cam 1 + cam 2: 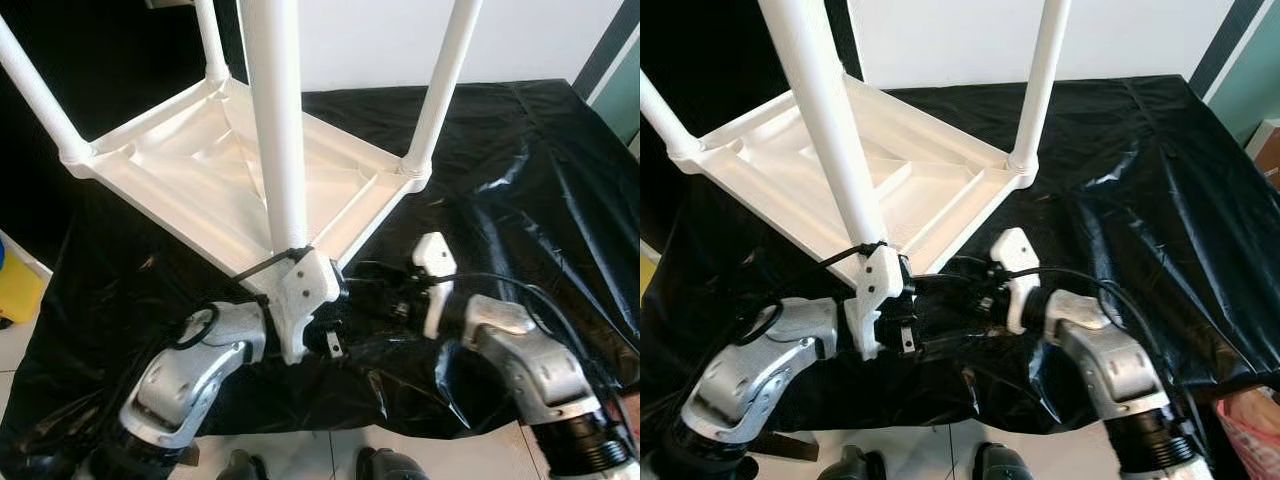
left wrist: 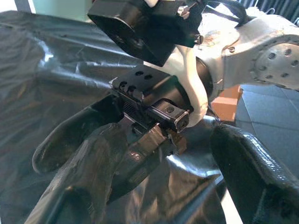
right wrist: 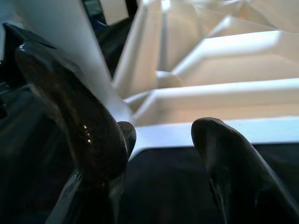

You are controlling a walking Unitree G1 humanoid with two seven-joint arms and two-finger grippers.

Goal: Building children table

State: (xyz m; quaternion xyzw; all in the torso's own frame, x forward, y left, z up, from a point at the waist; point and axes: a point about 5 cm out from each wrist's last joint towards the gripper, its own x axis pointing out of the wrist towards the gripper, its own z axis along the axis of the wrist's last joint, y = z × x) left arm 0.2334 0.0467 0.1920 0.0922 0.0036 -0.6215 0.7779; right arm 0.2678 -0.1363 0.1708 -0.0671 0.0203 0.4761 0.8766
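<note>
A white children's table (image 1: 240, 175) is seen lying upside down on a black plastic sheet (image 1: 520, 170) that is spread over the work surface, with its ribbed underside turned up and its four round legs standing upward from the corners. The nearest leg (image 1: 275, 120) rises at the corner closest to the robot, and both grippers are placed near the foot of it. The left gripper (image 2: 154, 154) is held low over the crumpled sheet beside that corner, its fingers (image 2: 84, 158) spread apart, with the right wrist seen just beyond them. The right gripper (image 3: 159, 140) is pointed at the table's near edge, its fingers (image 3: 88, 126) kept apart, one held short of the base of the nearest leg and the other beside the rim; nothing is clamped between them.
</note>
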